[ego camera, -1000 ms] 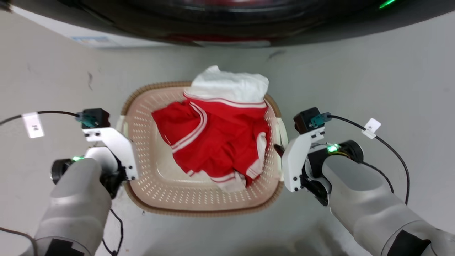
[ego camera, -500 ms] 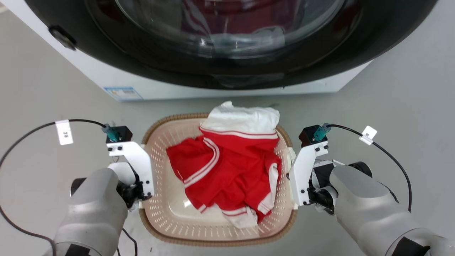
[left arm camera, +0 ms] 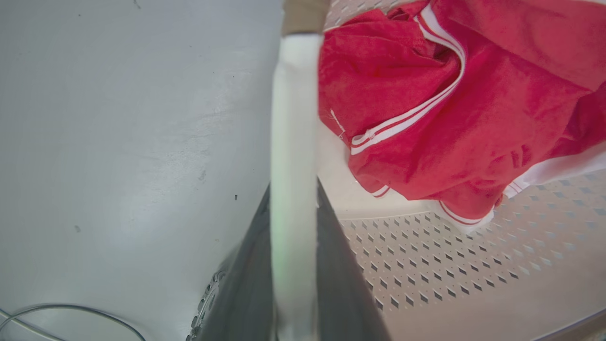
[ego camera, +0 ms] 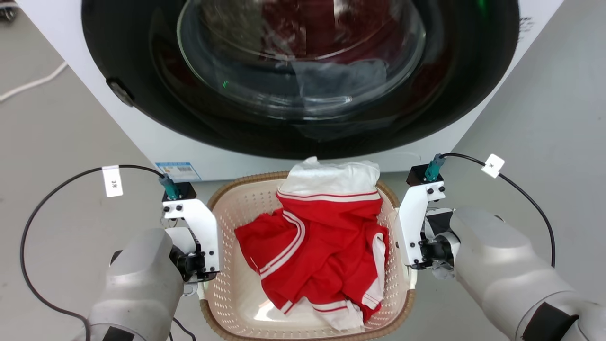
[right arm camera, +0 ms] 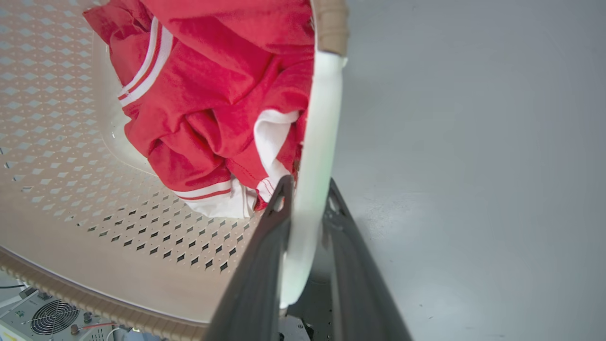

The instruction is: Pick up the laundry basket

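the laundry basket is a rounded-rectangular beige plastic tub with rows of small perforations in its walls and a brown woven-look rim. it sits open side up and roughly level, just in front of the washer, centred under the washer's round door, its far rim close to the washer's base. a white handle runs along each short side; the left gripper is clamped on one and the right gripper on the other handle. inside, on the side away from the washer's label, lies a crumpled red garment with white stripes, with a white garment draped over the far rim.
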`<state>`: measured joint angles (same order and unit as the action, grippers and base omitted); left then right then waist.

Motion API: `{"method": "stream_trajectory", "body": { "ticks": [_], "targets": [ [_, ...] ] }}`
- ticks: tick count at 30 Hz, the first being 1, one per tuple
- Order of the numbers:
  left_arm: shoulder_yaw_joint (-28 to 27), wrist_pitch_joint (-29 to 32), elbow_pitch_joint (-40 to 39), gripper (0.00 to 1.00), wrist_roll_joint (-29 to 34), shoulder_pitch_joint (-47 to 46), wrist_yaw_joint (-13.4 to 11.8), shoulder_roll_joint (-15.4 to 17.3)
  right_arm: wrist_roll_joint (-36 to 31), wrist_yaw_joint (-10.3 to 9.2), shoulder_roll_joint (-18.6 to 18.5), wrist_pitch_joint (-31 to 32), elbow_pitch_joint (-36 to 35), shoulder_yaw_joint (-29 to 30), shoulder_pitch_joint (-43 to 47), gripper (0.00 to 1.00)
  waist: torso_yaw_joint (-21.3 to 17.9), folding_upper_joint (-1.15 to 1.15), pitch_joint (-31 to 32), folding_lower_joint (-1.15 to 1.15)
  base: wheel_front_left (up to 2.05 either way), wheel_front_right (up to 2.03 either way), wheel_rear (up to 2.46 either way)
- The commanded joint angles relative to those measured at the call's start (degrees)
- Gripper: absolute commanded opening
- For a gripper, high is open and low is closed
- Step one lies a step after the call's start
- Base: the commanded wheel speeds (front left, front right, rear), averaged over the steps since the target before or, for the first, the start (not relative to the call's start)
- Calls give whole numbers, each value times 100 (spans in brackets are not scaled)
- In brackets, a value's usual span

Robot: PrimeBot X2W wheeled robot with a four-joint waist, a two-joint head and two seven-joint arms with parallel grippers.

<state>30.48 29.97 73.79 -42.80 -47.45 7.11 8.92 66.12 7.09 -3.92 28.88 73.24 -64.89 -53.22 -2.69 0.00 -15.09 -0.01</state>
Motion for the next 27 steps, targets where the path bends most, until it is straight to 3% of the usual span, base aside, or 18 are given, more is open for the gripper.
{"method": "stream_trajectory", "body": {
  "ticks": [1,17,27],
  "targets": [
    [21,36,-77,0,-62,-46,67,-206,68,72,168,79,-77,15,-131,0,-15,0,127,1,0,0,0],
    [235,698,-47,0,-217,-23,69,-318,232,72,74,1123,24,146,-14,0,-61,0,885,1,0,0,0],
    [337,1123,-30,0,-321,238,69,-416,195,71,-65,1395,28,235,262,0,-34,0,1314,1,0,0,0]
  ]
}}
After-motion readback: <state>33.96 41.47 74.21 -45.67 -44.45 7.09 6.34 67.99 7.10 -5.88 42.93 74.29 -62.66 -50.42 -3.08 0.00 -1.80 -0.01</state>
